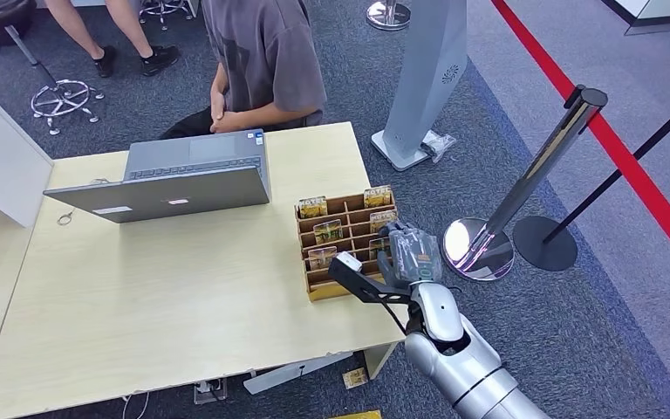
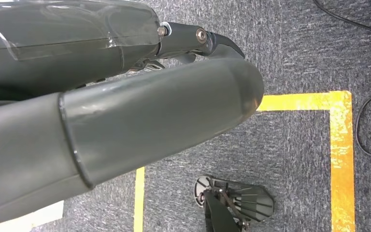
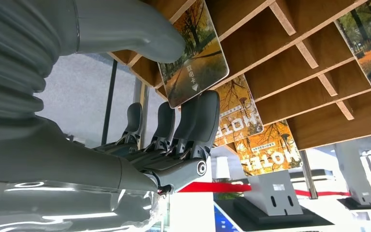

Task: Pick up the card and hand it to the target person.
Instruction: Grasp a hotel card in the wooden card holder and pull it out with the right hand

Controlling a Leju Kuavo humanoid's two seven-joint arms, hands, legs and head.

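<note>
Closely: card (image 3: pixel 193 58) pinched between thick thumb and dark fingers (image 3: pixel 200 116) of right hand (image 3: pixel 174 96), at the near right corner of the wooden rack (image 1: pixel 346 249).
Card look: glossy, rounded corners, autumn trees and a leaf-strewn path; small white characters above a small arrow, too fine to read.
Other cards: five counted in the rack from the head view, perhaps more hidden behind the hand; two in the right wrist view marked "HOTEL" (image 3: pixel 239 116).
Rack: one, slotted rows, standing on the pale table (image 1: pixel 183 297) near its right edge.
Right hand, head view: over the rack's right side (image 1: pixel 408 253), silver arm rising from below.
Left hand: grey thumb (image 2: pixel 164 116) lying close along the palm over grey carpet and yellow floor tape (image 2: pixel 340 159); fingers mostly hidden, state cannot be told.
Laptop: one, grey, open (image 1: pixel 170 179), across the table.
Person: one, seated behind the laptop, grey shirt (image 1: pixel 266 52), hands clasped.
Stanchion: one chrome post (image 1: pixel 523 188) right of the table.
</note>
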